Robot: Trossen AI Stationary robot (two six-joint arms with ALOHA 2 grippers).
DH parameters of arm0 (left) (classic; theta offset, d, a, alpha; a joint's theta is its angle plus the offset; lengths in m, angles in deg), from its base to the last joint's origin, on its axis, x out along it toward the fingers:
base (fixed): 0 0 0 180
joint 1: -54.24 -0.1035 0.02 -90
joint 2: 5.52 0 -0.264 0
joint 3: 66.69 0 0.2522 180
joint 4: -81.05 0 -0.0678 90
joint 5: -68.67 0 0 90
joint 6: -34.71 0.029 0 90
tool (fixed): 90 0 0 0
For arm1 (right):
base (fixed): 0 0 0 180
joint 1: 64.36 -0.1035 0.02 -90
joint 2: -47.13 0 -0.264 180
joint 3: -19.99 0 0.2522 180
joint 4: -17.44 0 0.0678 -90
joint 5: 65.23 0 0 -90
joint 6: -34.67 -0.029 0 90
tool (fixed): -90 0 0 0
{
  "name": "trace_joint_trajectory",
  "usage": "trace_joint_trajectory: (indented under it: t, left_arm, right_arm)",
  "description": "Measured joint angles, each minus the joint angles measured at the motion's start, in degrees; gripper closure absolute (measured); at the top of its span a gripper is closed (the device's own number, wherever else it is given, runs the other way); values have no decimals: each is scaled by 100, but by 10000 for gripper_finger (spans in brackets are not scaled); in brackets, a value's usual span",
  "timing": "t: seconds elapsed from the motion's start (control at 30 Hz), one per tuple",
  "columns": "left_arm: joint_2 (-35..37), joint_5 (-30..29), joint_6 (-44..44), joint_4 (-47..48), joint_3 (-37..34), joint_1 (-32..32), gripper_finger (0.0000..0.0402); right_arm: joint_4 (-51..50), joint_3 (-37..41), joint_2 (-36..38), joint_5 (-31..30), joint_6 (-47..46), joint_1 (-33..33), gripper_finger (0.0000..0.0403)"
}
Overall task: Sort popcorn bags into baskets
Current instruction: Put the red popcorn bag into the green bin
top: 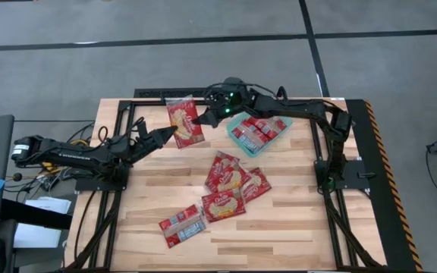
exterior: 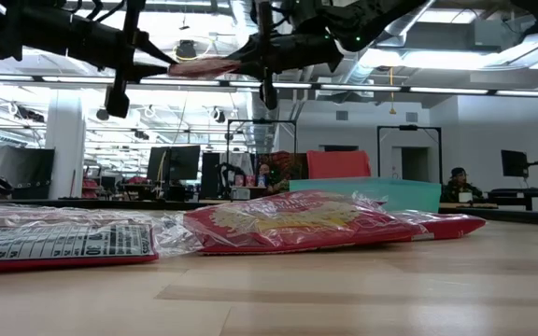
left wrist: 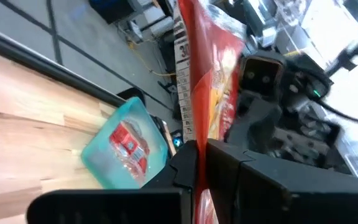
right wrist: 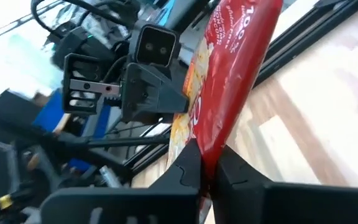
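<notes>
One red popcorn bag [top: 184, 121] hangs in the air between both grippers, above the table's far left part. My left gripper [top: 174, 131] is shut on its left side and my right gripper [top: 202, 117] on its right side. In the low view the bag [exterior: 204, 67] shows edge-on, high above the table. The teal basket [top: 258, 134] sits to the right of the held bag with several red bags in it. Several more popcorn bags [top: 226, 174] lie flat mid-table, and one [top: 182, 225] lies nearer the near edge. My left gripper pinches the held bag by its left edge [left wrist: 194, 134] between the two fingers [left wrist: 182, 165], coming level from the table's left. The bag is lifted clear and reaches away from the fingers toward the other gripper. My right gripper pinches the same bag by its right edge [right wrist: 211, 146] between the two fingers [right wrist: 188, 165], coming from the table's right side. The bag is clear of the table and lies about level between the two grippers.
A black frame rail [top: 150, 95] runs along the table's far edge just behind the held bag. The loose bags overlap in a cluster [top: 237, 189] at mid-table. Bare wood [top: 150, 182] shows at the left and along the near edge.
</notes>
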State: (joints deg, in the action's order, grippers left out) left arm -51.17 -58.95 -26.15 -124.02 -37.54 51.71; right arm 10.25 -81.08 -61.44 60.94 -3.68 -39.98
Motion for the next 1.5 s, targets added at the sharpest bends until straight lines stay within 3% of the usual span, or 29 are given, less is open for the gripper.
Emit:
trace_joint_trajectory:
  t: [0.2,0.4,0.57,0.73,1.0,1.5]
  left_arm:
    - [5,-20,20,17,-6,-4,345]
    - [5,29,20,44,-6,-4,290]
    - [5,84,20,97,-8,-7,267]
    - [5,23,16,202,-8,-9,263]
    - [5,-100,17,258,-10,-9,263]
    - [3,-178,-22,399,-14,-13,263]
  right_arm:
    - [-742,-16,367,590,235,767,388]
    - [-3352,-7,842,1256,1973,1777,391]
    - [-5670,-7,1060,1165,3664,2814,390]
    - [-6965,-7,1086,834,4634,3497,389]
    - [-7896,36,1027,-157,5449,3781,386]
    - [-7991,80,103,-313,6124,3681,383]
